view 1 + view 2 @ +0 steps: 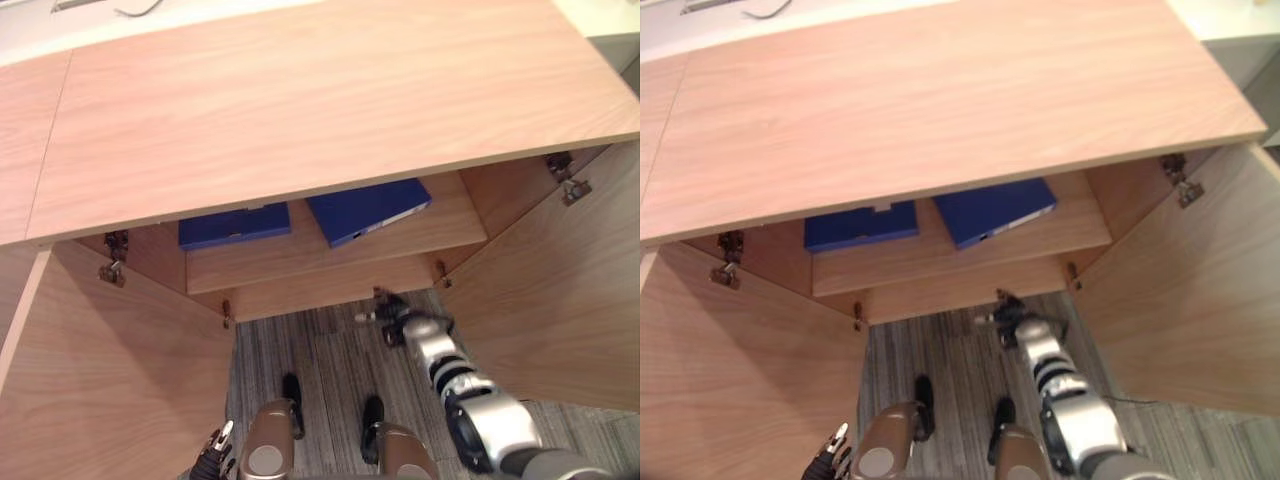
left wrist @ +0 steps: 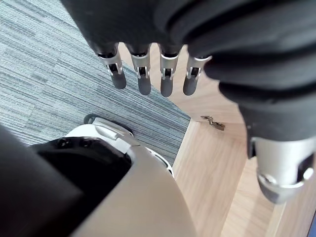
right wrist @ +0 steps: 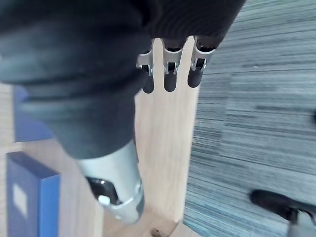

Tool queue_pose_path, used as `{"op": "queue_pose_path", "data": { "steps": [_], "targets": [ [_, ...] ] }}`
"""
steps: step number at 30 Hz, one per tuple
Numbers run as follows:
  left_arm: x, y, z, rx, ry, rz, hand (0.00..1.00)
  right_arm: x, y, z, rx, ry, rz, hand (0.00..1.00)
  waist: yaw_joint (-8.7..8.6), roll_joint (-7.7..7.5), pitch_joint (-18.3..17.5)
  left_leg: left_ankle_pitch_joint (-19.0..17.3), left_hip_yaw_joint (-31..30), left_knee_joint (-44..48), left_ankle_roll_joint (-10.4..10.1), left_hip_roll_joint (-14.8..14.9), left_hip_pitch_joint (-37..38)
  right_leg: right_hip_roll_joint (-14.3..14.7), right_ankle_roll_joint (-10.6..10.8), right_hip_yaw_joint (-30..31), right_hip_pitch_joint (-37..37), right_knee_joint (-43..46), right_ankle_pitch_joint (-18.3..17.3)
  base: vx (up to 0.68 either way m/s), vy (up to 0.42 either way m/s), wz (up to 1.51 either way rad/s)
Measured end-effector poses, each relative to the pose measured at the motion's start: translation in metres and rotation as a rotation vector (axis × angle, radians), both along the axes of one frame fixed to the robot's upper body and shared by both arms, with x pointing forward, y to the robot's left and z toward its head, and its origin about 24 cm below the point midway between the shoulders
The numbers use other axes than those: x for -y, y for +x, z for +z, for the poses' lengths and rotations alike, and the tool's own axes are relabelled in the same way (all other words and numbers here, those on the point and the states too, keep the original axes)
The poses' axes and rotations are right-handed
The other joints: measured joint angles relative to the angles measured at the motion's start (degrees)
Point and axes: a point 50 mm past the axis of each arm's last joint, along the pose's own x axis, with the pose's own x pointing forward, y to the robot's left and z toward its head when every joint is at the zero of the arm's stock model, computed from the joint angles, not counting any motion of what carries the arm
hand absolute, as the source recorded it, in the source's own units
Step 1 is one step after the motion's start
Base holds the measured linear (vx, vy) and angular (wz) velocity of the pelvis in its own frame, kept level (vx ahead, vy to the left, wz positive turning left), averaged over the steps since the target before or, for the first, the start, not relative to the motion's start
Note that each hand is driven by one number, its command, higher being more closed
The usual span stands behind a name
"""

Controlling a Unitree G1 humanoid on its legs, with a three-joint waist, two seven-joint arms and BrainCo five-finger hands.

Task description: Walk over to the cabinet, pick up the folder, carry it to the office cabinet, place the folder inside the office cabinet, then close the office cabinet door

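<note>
The office cabinet (image 1: 320, 110) stands with its left door (image 1: 90, 390) and right door (image 1: 560, 300) swung wide. On its shelf (image 1: 300, 262) lie a straight folder (image 1: 234, 226) and a skewed folder (image 1: 368, 208), both blue. The right hand (image 1: 392, 312) reaches between the doors, in their path, fingers relaxed and empty. The left hand (image 1: 213, 450) hangs low, fingers straight, empty

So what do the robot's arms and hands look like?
The right arm is a chunky silver-grey tube with black rings. The left robot hand and right robot hand have silver fingers with dark rounded tips, and a dark ribbed cover over the back and wrist.
</note>
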Motion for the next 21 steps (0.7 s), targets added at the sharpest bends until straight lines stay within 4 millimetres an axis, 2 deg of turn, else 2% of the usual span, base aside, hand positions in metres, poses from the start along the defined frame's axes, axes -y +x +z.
{"op": "queue_pose_path", "data": {
  "steps": [1,3,4,6,7,8,9,11,12,13,15,16,17,18,19,20,21],
  "targets": [
    [-0.003,-0.001,-0.002,-0.018,0.006,0.015,0.0,-0.003,-0.02,-0.017,-0.068,0.011,-0.014,0.0,-0.01,-0.47,-0.6,-0.1,-0.3,0.0,0.0,0.0,0.1,0.0,0.2,-0.4,0.6,-0.4,0.2,0.04,0.01,0.1],
    [-0.006,0.0,-0.003,-0.032,0.023,0.016,0.0,-0.009,-0.04,-0.031,-0.13,0.022,-0.02,0.0,-0.06,-1.18,-1.0,-0.3,-0.6,0.4,0.0,0.0,0.3,0.0,0.3,-1.0,1.5,-0.2,0.2,0.05,0.01,0.04],
    [-0.008,0.003,-0.004,-0.041,0.041,-0.001,0.0,-0.017,-0.058,-0.043,-0.187,0.037,-0.022,0.0,0.25,-1.56,-1.2,-1.6,-0.7,2.2,0.1,0.6,0.6,0.0,1.0,-1.7,1.6,1.6,0.4,0.02,0.013,-0.12],
    [-0.01,0.003,-0.006,-0.057,0.047,-0.007,0.0,-0.026,-0.069,-0.05,-0.222,0.056,-0.022,0.0,0.26,-1.53,-1.1,-3.6,-0.6,3.6,1.1,1.6,1.9,-0.1,1.2,-2.5,0.9,6.4,0.5,-0.07,0.027,-0.24],
    [-0.011,0.0,-0.008,-0.087,0.06,-0.024,0.0,-0.032,-0.073,-0.052,-0.235,0.07,-0.02,0.0,0.44,-1.48,-1.3,-4.1,-0.6,4.0,1.2,2.9,3.0,-0.3,1.8,-3.0,-0.7,11.5,0.6,-0.13,0.042,-0.15],
    [-0.012,-0.006,-0.011,-0.12,0.067,-0.027,0.0,-0.038,-0.076,-0.053,-0.242,0.088,-0.017,0.0,0.44,-1.58,-1.4,-4.3,-0.7,3.9,0.9,3.3,3.7,-2.8,0.4,-5.9,-1.5,15.6,-0.4,-0.11,0.016,-0.01],
    [-0.013,-0.012,-0.014,-0.154,0.076,-0.023,0.0,-0.041,-0.077,-0.053,-0.242,0.097,-0.017,0.0,0.87,-1.66,-1.8,-4.4,-1.6,3.9,0.9,4.1,3.9,-6.0,0.1,-7.9,-1.8,17.7,-0.6,-0.1,0.007,0.23],
    [-0.017,-0.021,-0.016,-0.196,0.085,-0.008,0.0,-0.041,-0.076,-0.053,-0.23,0.107,-0.032,0.0,1.57,-1.74,-2.1,-4.4,-3.7,3.8,0.9,5.4,3.5,-9.5,-0.4,-8.6,-1.2,17.2,-0.1,-0.03,-0.078,0.36],
    [-0.018,-0.024,-0.017,-0.211,0.084,-0.002,0.0,-0.04,-0.076,-0.053,-0.227,0.114,-0.039,0.0,1.84,-1.8,-2.1,-4.4,-4.3,3.8,0.9,5.9,3.2,-10.3,-0.7,-8.6,-0.7,16.6,0.2,-0.02,-0.184,0.38],
    [-0.023,-0.033,-0.019,-0.244,0.088,0.014,0.0,-0.04,-0.075,-0.053,-0.225,0.124,-0.051,0.0,2.46,-1.99,-2.4,-4.3,-5.9,3.6,0.4,6.8,2.3,-11.5,-1.8,-8.5,-0.4,15.4,1.5,-0.03,-0.25,0.29],
    [-0.033,-0.045,-0.019,-0.285,0.108,0.039,0.0,-0.04,-0.073,-0.052,-0.232,0.126,-0.052,0.0,3.17,-2.49,-2.7,-4.1,-7.9,2.7,-0.7,8.2,1.2,-12.4,-2.6,-8.1,-0.5,13.4,5.4,-0.03,-0.308,0.2],
    [-0.04,-0.051,-0.018,-0.304,0.13,0.06,0.0,-0.04,-0.071,-0.051,-0.231,0.132,-0.064,0.0,3.42,-2.85,-2.8,-3.8,-9.7,1.9,-2.3,8.8,0.5,-12.4,-4.0,-7.6,-0.7,11.6,10.6,-0.01,-0.409,0.14],
    [-0.051,-0.053,-0.015,-0.315,0.162,0.066,0.0,-0.042,-0.069,-0.05,-0.228,0.11,-0.037,0.0,3.55,-3.99,-2.8,-3.3,-11.0,0.4,-5.5,9.5,-0.3,-10.9,-4.6,-5.9,-0.8,9.6,15.3,-0.02,-0.416,0.16],
    [-0.052,-0.049,-0.015,-0.312,0.165,0.066,0.0,-0.04,-0.066,-0.05,-0.226,0.099,-0.034,0.0,3.51,-3.93,-2.7,-3.1,-12.4,1.7,-6.3,9.5,-1.3,-9.8,-4.4,-5.3,-1.0,8.8,14.9,0.03,-0.353,-0.01],
    [-0.048,-0.045,-0.016,-0.307,0.157,0.064,0.0,-0.034,-0.061,-0.047,-0.217,0.074,-0.037,0.0,3.78,-3.89,-2.3,-4.8,-13.5,8.2,-6.5,8.8,-4.4,-8.5,-3.5,-3.7,-2.5,9.0,13.3,0.15,-0.218,-0.39],
    [-0.037,-0.049,-0.02,-0.319,0.128,0.071,0.0,-0.022,-0.052,-0.043,-0.194,0.021,-0.016,0.0,3.77,-1.69,-2.0,-5.8,-14.3,7.8,-4.5,9.6,-3.2,-5.6,-1.2,-1.6,-3.9,9.8,10.4,0.17,-0.174,-0.41],
    [-0.041,-0.038,-0.019,-0.302,0.138,0.068,0.0,-0.022,-0.049,-0.04,-0.176,0.013,-0.013,0.0,3.51,-3.5,-0.3,-5.3,-14.2,7.7,-5.8,9.9,-3.8,-5.9,2.5,-0.4,-4.6,11.2,5.1,0.11,-0.229,-0.25]
  ]
}}
